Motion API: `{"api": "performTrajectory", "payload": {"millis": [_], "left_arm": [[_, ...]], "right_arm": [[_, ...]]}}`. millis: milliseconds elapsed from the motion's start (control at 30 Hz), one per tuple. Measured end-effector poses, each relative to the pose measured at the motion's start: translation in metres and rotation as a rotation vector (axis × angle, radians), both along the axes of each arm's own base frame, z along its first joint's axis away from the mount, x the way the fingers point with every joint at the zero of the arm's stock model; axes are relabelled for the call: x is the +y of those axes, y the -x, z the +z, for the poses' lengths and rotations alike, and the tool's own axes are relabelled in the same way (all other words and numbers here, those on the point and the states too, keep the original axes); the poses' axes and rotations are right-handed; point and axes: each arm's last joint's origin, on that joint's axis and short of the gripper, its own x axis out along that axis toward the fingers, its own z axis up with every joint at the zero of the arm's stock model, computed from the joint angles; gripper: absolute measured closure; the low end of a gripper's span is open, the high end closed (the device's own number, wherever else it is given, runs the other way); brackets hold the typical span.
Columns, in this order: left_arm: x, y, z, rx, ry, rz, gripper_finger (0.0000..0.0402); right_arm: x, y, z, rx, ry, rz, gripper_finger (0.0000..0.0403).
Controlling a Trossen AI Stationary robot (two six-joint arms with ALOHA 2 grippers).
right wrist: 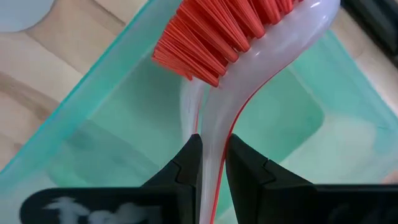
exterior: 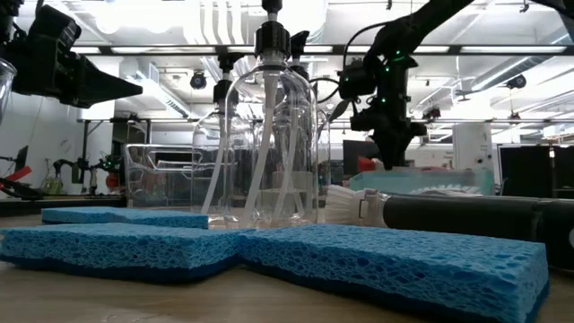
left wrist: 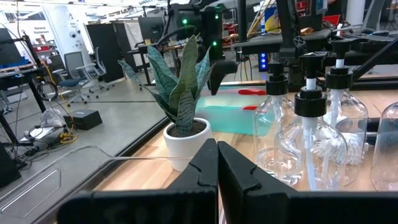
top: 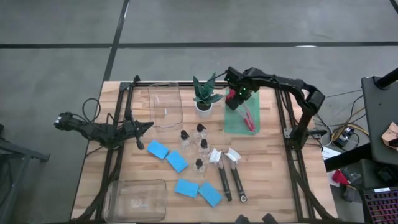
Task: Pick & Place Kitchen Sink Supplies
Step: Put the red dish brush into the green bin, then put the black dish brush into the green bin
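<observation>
My right gripper (top: 240, 99) is over the green tray (top: 231, 124) at the table's far right, shut on a red-bristled dish brush (right wrist: 214, 37). More red brush parts (top: 249, 118) lie in that tray. My left gripper (top: 147, 126) is shut and hovers at the table's left, pointing toward the potted plant (left wrist: 182, 93) and the clear bottles (top: 200, 146). Several blue sponges (top: 177, 161) lie flat on the wood. Two black brushes with white heads (top: 229, 174) lie on the table beside them. My right gripper pinches the red brush's pale handle (right wrist: 213, 155) between its two fingers, just behind the head. The fingers (right wrist: 186, 168) come from above, pointing down into the tray, and close across the handle. The bristle head sticks out sideways from the fingertips over the tray floor; whether it touches the tray, I cannot tell.
A clear tray (top: 165, 102) sits at the far side left of the plant, and another (top: 137, 199) at the near left corner. Dark frame rails (top: 124, 112) run along both table sides. Bare wood lies between the green tray and the black brushes.
</observation>
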Motion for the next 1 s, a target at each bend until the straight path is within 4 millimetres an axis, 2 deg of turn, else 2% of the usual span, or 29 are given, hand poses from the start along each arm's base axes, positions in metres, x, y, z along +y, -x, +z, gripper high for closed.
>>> {"api": "performTrajectory", "payload": {"millis": [600, 1000], "left_arm": [[0.000, 0.000, 0.000, 0.000, 0.000, 0.000, 0.0401], [0.000, 0.000, 0.000, 0.000, 0.000, 0.000, 0.0401]], "right_arm": [[-0.007, -0.006, -0.023, 0.048, -0.034, -0.005, 0.0348], [-0.005, -0.002, -0.018, 0.063, -0.043, 0.002, 0.0228]]}}
